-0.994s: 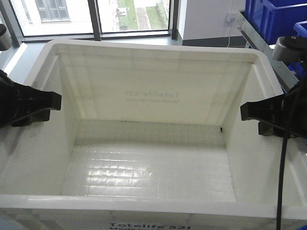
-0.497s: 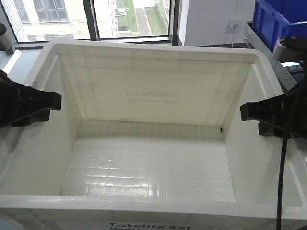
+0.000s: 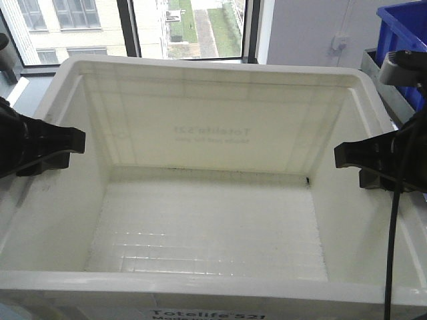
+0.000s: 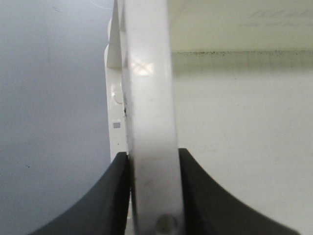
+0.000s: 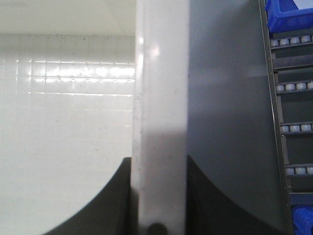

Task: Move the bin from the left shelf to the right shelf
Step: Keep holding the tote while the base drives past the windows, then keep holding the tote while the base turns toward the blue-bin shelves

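Beyond the white bin (image 3: 213, 127) the front camera shows a window with dark frames (image 3: 127, 30), pale buildings and a strip of lawn outside, and a white wall (image 3: 300, 30) carrying a socket (image 3: 341, 43). At the upper right stands a dark blue crate (image 3: 403, 37) above a slanting silver rail (image 3: 390, 97). "Totelife 521" is printed in black on the bin's near outer wall (image 3: 209, 314), with the line beneath it cut off by the frame. The same print shows faintly and mirrored through the far wall. The bin is empty, and its floor has a moulded grid that catches the light. The left pincer (image 4: 152, 159) is closed on the bin's left rim, one black finger pressed to each side of it. The right pincer (image 5: 159, 161) grips the right rim in the same way. The wrist cameras also show what lies outside the walls. The left one looks down on a plain grey surface (image 4: 54, 122). The right one shows a band of grey, then the right shelf (image 5: 293, 88) with its rows of small pale rollers and more blue plastic at the corners. The bin sits beside that shelf and apart from it, not on the rollers. A black cable (image 3: 392, 253) hangs by the right arm.
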### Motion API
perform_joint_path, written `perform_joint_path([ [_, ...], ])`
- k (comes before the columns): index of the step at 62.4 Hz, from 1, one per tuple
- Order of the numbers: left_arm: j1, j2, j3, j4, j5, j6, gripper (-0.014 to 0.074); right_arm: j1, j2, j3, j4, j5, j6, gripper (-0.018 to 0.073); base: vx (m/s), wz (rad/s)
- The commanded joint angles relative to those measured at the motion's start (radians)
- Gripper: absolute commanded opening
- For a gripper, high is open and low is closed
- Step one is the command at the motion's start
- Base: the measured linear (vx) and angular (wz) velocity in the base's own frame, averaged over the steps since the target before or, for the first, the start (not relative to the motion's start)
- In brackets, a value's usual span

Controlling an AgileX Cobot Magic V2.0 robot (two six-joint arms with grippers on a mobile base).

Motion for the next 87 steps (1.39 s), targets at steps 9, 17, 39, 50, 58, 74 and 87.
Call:
perform_joint_path([
  [9, 0.003, -0.043, -0.037, 0.095, -0.039, 0.028, 0.0020, -0.020, -0.029, -0.035, -0.188, -0.015, 0.013, -0.0001, 0.31, 0.02],
  [17, 0.003, -0.043, -0.037, 0.095, -0.039, 0.028, 0.0020, -0.020, -0.029, -0.035, -0.188, -0.015, 0.013, -0.0001, 0.30, 0.00],
  [39, 0.003, -0.043, -0.037, 0.095, -0.039, 0.028, 0.0020, -0.020, -0.029, -0.035, -0.188, -0.016, 0.013, -0.0001, 0.28, 0.01],
  [50, 0.003, -0.043, -0.037, 0.095, -0.039, 0.028, 0.0020, -0.020, -0.029, -0.035, -0.188, -0.015, 0.012, -0.0001, 0.24, 0.05],
  [58, 0.003, -0.043, -0.037, 0.095, -0.039, 0.028, 0.0020, -0.020, -0.029, -0.035, -0.188, -0.015, 0.012, -0.0001, 0.22, 0.07],
  [74, 0.003, -0.043, -0.037, 0.095, -0.039, 0.028, 0.0020, -0.020, -0.029, -0.035, -0.188, -0.015, 0.012, -0.0001, 0.21, 0.10],
  [87, 0.003, -0.043, -0.037, 0.095, -0.039, 0.028, 0.0020, -0.020, -0.029, -0.035, -0.188, -0.015, 0.012, -0.0001, 0.20, 0.14],
])
